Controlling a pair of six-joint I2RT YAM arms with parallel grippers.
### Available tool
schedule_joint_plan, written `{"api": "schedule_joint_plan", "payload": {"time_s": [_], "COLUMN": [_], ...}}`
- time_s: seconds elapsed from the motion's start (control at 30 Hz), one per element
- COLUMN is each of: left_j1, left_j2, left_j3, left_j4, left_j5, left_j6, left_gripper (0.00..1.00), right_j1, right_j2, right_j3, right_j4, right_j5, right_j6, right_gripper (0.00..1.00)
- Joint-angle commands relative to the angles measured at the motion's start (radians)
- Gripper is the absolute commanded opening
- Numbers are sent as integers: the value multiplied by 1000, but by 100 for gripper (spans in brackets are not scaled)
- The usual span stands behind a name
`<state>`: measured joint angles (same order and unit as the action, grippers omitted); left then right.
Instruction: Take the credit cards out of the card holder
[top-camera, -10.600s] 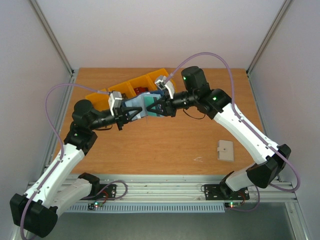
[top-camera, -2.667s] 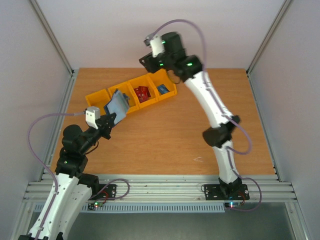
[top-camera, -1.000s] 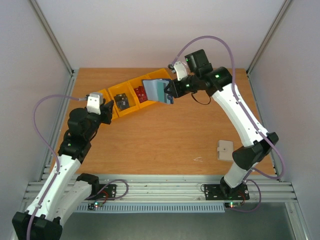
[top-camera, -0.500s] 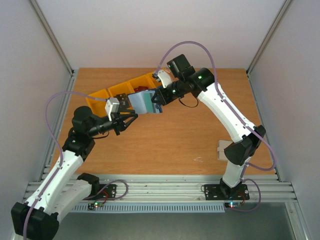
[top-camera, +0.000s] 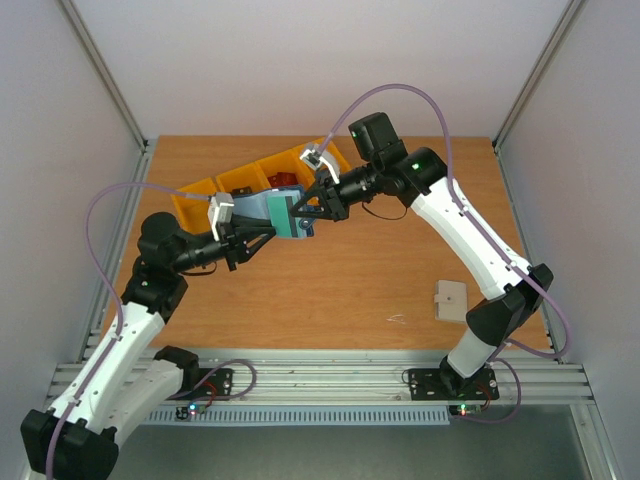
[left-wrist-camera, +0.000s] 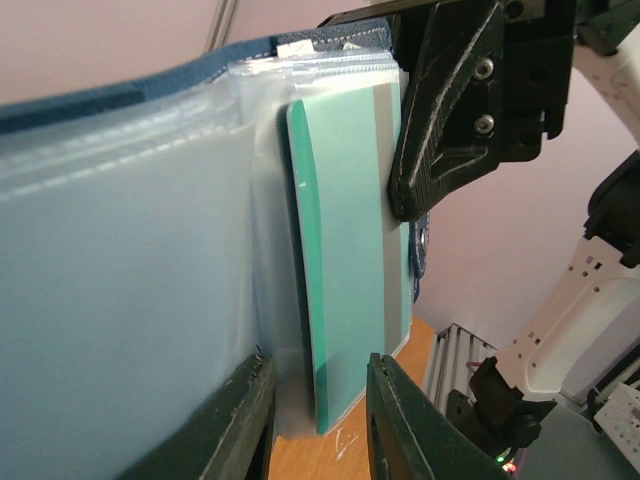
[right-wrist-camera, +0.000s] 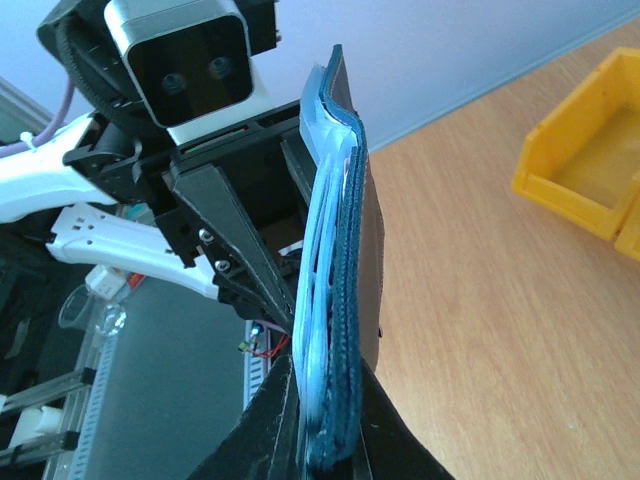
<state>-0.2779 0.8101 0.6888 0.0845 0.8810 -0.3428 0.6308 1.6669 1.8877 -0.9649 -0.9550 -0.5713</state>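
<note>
From above, the dark navy folding card holder (top-camera: 283, 212) hangs in the air over the orange-brown wooden table (top-camera: 360, 270), just in front of the row of yellow plastic bins (top-camera: 215, 187). The right gripper (top-camera: 305, 210) has it pinched by one edge, opened out towards the left arm. The left gripper (top-camera: 262, 232) points in from the other side with its fingers spread, right up against the holder. A beige square pad (top-camera: 451, 300) lies well apart, near the right arm's base.

The left wrist view shows a thin teal card (left-wrist-camera: 345, 250) with a grey stripe, sitting in a clear plastic pocket of the holder, its lower end poking out. The left gripper (left-wrist-camera: 315, 425) is partly open, one finger on each side of that lower end. I can't tell whether either pad touches it.

The right wrist view shows the holder (right-wrist-camera: 335, 300) edge-on, the right gripper (right-wrist-camera: 325, 440) clamped tight on its side edge.

To my eye the card is light, stiff and slick, while the pockets are soft and floppy. The exposed lower end looks the place to pinch, flat on both faces, then draw it straight along the pocket so the film doesn't drag or buckle
</note>
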Motion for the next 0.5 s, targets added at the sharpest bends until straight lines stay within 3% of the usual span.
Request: {"api": "schedule_joint_plan", "payload": {"time_s": [0.0, 0.23, 0.47], "left_j1": [11, -53, -70], "left_j2": [12, 59, 56], "left_j3": [33, 103, 120], "left_j4": [97, 150, 173], "left_j5": [50, 122, 112], "left_j6": [-54, -35, -48], "left_gripper": [27, 24, 10], "right_j1": [16, 47, 46], "right_j2": [-42, -5, 32], "right_j3": [11, 12, 15], "right_j4": [21, 93, 108], "right_j5": [-193, -97, -51], "right_j6": [-59, -25, -25], "right_gripper": [1, 1, 1]}}
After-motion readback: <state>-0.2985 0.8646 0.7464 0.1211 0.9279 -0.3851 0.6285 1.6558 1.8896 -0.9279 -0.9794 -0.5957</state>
